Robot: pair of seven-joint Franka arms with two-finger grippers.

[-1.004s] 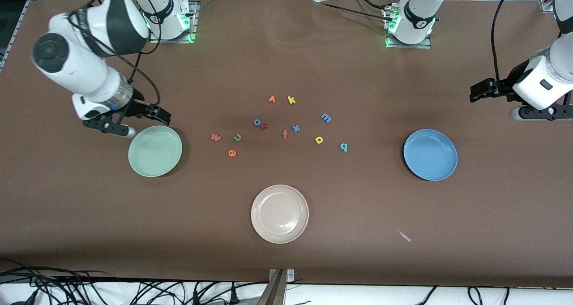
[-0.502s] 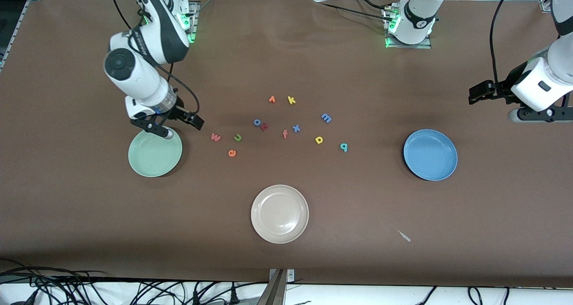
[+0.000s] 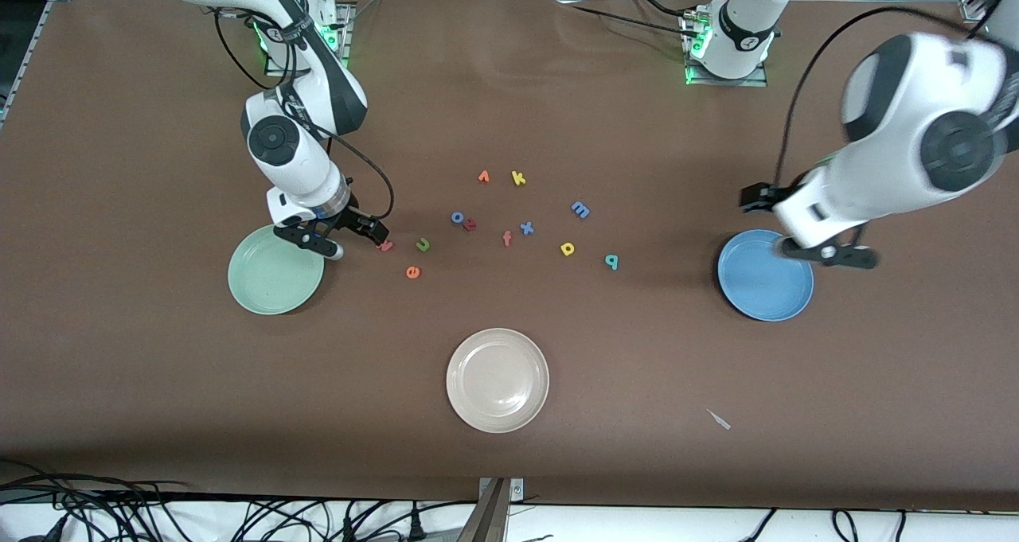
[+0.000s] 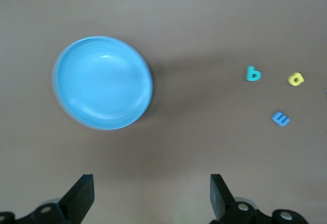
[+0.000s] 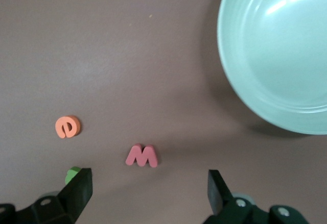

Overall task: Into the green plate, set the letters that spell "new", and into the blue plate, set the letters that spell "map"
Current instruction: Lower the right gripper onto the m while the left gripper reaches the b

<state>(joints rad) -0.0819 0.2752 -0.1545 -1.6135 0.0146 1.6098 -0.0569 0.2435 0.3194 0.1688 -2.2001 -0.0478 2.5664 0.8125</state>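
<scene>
The pink-red w (image 3: 386, 246) (image 5: 142, 156), green n (image 3: 423, 244) (image 5: 73, 172) and orange e (image 3: 412, 271) (image 5: 67, 126) lie on the table beside the green plate (image 3: 271, 283) (image 5: 281, 55). My right gripper (image 3: 350, 241) (image 5: 148, 193) hangs open between that plate and the w, and one finger hides part of the n. The blue m (image 3: 580, 209) (image 4: 280, 118), yellow a (image 3: 568, 248) (image 4: 296, 79) and teal p (image 3: 611, 262) (image 4: 253, 74) lie toward the blue plate (image 3: 765, 283) (image 4: 102, 82). My left gripper (image 3: 800, 228) (image 4: 152, 193) is open and holds nothing, over that plate's farther rim.
A beige plate (image 3: 497, 380) sits nearer the front camera, mid-table. Other letters lie in the middle: yellow k (image 3: 518, 178), an orange one (image 3: 483, 177), blue o (image 3: 458, 217), salmon f (image 3: 507, 239), blue x (image 3: 526, 228). A small scrap (image 3: 720, 419) lies near the front edge.
My right gripper has come down from the green plate's far rim toward the w. My left arm has come in from the table's end to the blue plate.
</scene>
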